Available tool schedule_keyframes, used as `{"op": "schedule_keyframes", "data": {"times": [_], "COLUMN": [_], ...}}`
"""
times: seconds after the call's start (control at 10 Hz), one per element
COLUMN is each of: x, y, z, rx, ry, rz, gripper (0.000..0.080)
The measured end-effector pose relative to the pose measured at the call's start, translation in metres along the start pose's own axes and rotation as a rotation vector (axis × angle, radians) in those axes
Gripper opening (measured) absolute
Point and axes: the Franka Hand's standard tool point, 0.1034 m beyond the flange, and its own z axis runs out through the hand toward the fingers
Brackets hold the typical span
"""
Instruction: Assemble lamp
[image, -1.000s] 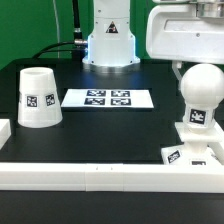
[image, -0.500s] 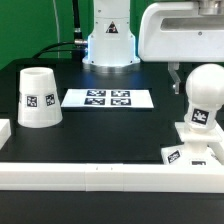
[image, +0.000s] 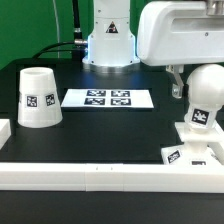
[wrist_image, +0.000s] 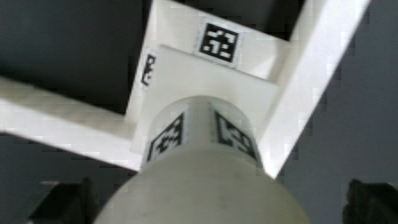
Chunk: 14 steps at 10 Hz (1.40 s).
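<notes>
The round-headed bulb (image: 205, 97) stands upright on the flat square base (image: 186, 152) at the exterior view's right. My gripper (image: 198, 86) is over it. It is open, with one finger (image: 177, 84) beside the bulb's head and the other hidden. In the wrist view the bulb's head (wrist_image: 199, 170) fills the space between my two dark fingers (wrist_image: 64, 200), which stand apart from it on either side of my gripper (wrist_image: 214, 204). The tagged base (wrist_image: 217, 45) lies beneath. The tapered shade (image: 38, 97) stands mouth down at the exterior view's left.
The marker board (image: 108, 98) lies flat in the middle of the black table. A long white rail (image: 100, 176) runs along the near edge, and a short piece (image: 5, 131) sits at the left. The arm's white pedestal (image: 109, 45) stands behind.
My gripper has turned and still sits over the bulb's head. The bulb has shifted slightly to the right; the base and shade have not moved.
</notes>
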Motion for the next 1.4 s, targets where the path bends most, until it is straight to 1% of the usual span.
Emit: {"op": "schedule_keyframes", "data": {"times": [0.2,0.4,0.7,0.9,1.2,1.4], "x": [0.000,0.004,0.003,0.003,0.011,0.015], "y": [0.008,0.008,0.009,0.012,0.016,0.015], "z": [-0.001,-0.004,-0.004,-0.004,-0.003,-0.004], "rx": [-0.011,-0.024,-0.028,-0.043,-0.066,-0.073], "ry": [-0.004,-0.020,-0.026,-0.039,-0.054,-0.069], "rz": [-0.225,-0.321,-0.479,-0.657,-0.916,-1.045], "gripper": [0.0699,0.0699,0.0699,0.0699,0.0699,0.0699]}}
